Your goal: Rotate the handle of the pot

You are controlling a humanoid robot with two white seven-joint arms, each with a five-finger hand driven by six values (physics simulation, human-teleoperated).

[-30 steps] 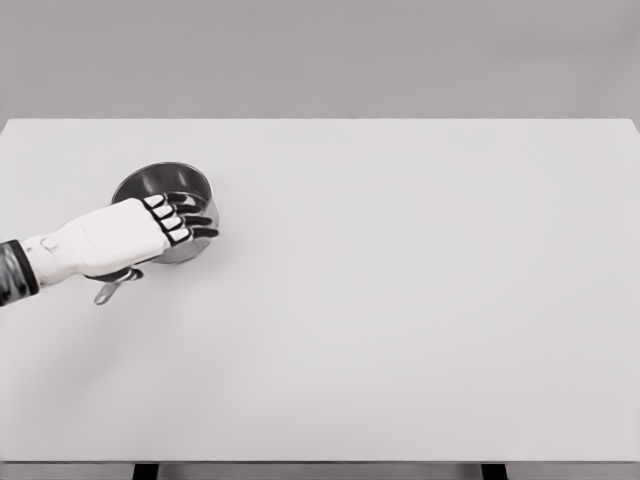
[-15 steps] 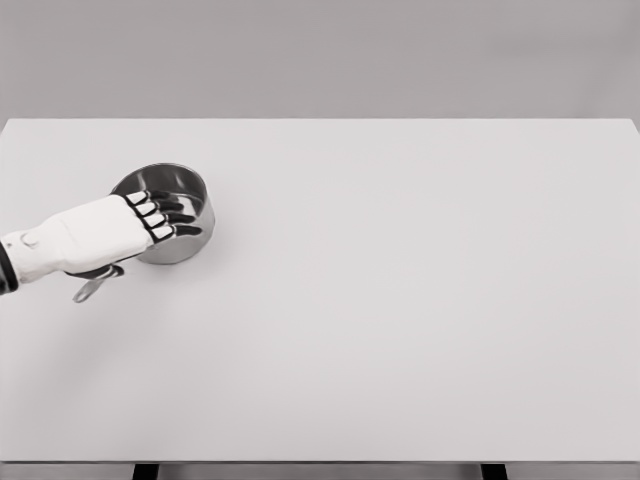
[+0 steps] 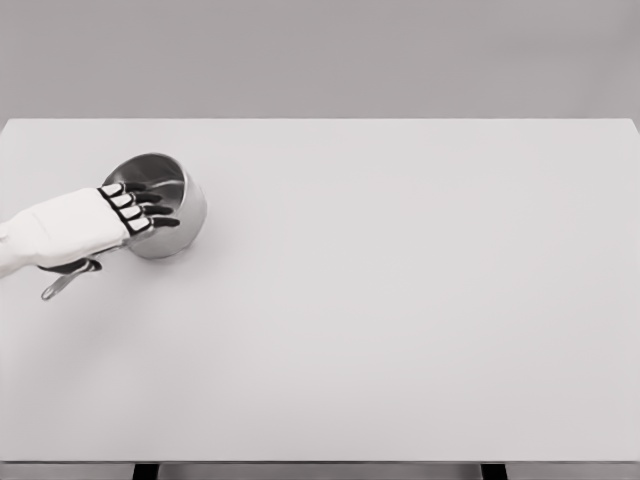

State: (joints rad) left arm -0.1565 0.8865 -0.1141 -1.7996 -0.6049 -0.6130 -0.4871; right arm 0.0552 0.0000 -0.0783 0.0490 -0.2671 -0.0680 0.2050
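A small steel pot (image 3: 178,222) sits on the left part of the white table (image 3: 400,300), seemingly tipped slightly towards the left. Its thin metal handle (image 3: 55,287) points to the lower left and sticks out from under my left hand (image 3: 135,208). That hand comes in from the left edge and lies over the handle's root. Its dark fingers (image 3: 152,211) reach over the pot's near rim, and the thumb curls beneath around the handle. The middle of the handle is hidden by the palm. The right arm does not show.
The table's far edge (image 3: 320,120) runs behind the pot, and its left edge lies close to the handle's tip. Two dark legs show below the front edge.
My left hand has drawn back to the left, and the pot has gone with it. The handle tip has moved left and slightly up.
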